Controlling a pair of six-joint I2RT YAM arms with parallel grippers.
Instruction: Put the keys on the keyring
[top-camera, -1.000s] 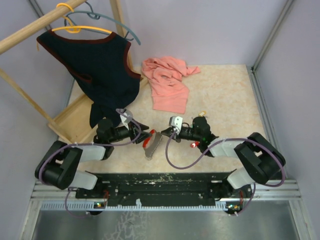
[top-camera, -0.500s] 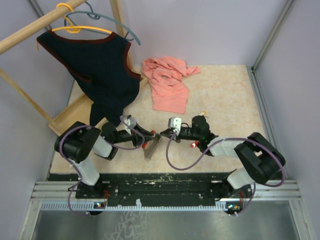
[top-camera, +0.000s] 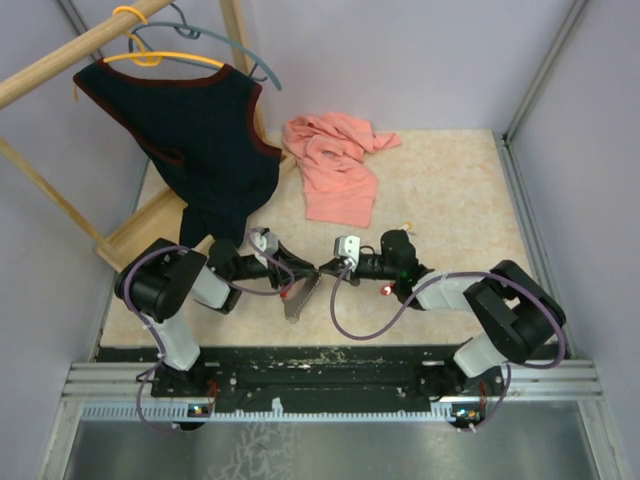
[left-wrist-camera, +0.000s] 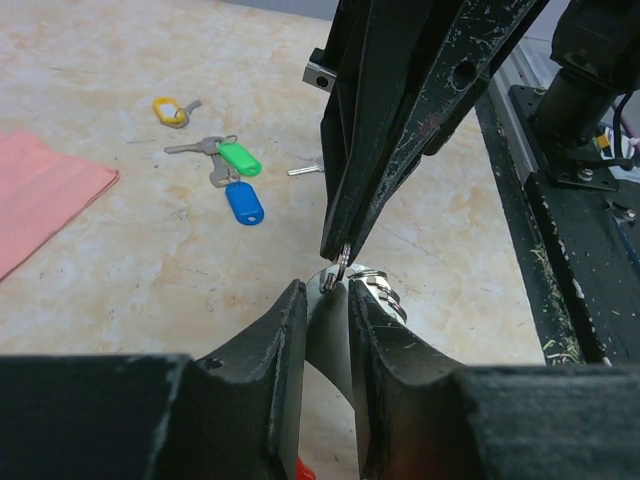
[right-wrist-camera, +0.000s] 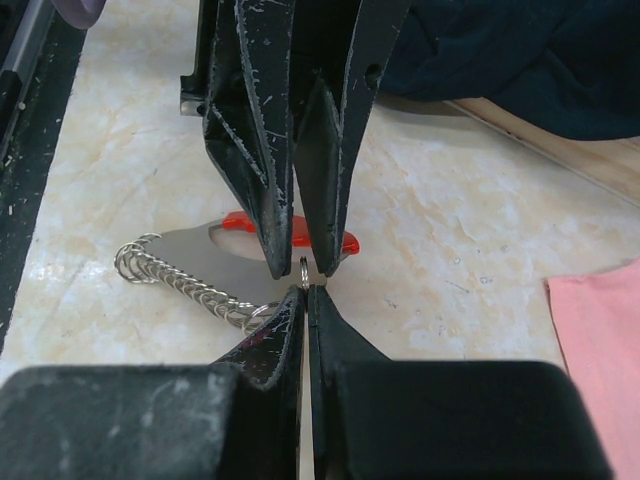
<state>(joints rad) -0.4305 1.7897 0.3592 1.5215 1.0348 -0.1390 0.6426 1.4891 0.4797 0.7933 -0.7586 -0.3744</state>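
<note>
my left end effector (left-wrist-camera: 327, 295) is still open, closing around a small wire ring on the keyring (right-wrist-camera: 215, 243), which lies low over the table (top-camera: 450, 200) between the two arms. its red curve shows just behind my fingers. my right end effector (right-wrist-camera: 303, 295) meets it nose to nose. its fingers are pressed together on that small wire ring (right-wrist-camera: 303, 265) at the end of the chain (right-wrist-camera: 185, 283) that trails off the keyring.

the keys (left-wrist-camera: 240, 160) are not on anything yet. a green one and a blue one (left-wrist-camera: 244, 202) lie side by side on the table, a yellow one (left-wrist-camera: 168, 110) is a little further off, and all are well apart from the keyring.

as i judge it, this is the preparing step: steady the keyring and get an opening ready before any key is fetched. next i need the left grip to hold firm while the right works the ring or the clip open. then one end effector has to let go and pick a key by its plastic head. the keys are small and flat on the table, so that pick will need fine, low fingertips.

the table is pale, marbled and matt. a pink cloth (top-camera: 335, 170) is heaped at the back. a dark vest (top-camera: 190, 130) hangs from a wooden rack (top-camera: 140, 240) at the left, and the walls are lilac.
</note>
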